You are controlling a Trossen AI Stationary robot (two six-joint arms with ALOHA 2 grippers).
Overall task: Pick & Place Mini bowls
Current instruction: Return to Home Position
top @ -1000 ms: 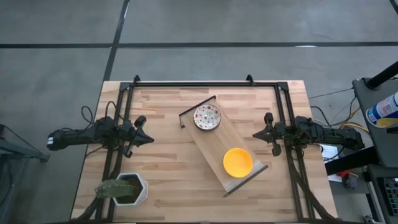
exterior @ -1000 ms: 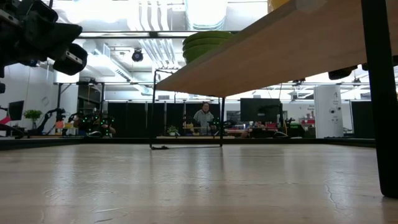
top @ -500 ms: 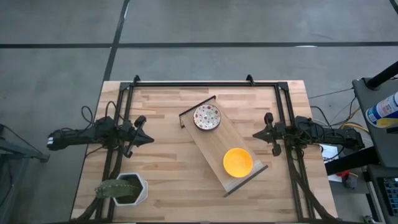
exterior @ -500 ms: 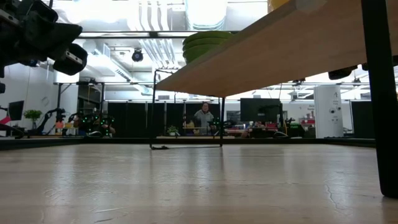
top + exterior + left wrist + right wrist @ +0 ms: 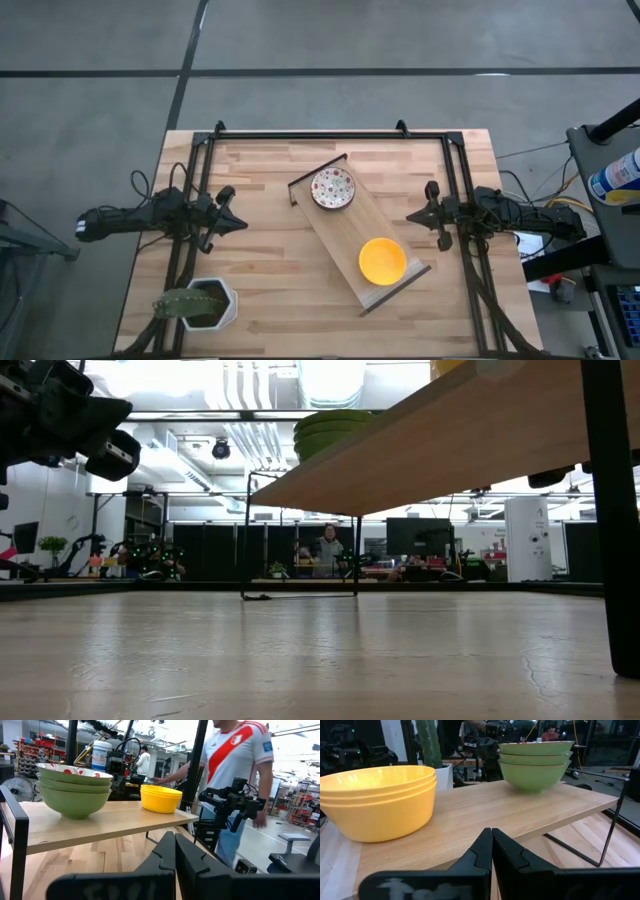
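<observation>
Mini bowls sit in two stacks of three on the slanted wooden shelf [image 5: 345,225], the yellow stack [image 5: 382,260] and the patterned stack [image 5: 333,187], so placing looks finished, while the left gripper [image 5: 236,223] and the right gripper [image 5: 414,216] hang empty at opposite sides of it, fingers pressed together.

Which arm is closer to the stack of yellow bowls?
The right arm. Its tip sits just off the edge of the shelf, close by the yellow bowls; the left arm sits on the far side of it, clearly farther off.
</observation>
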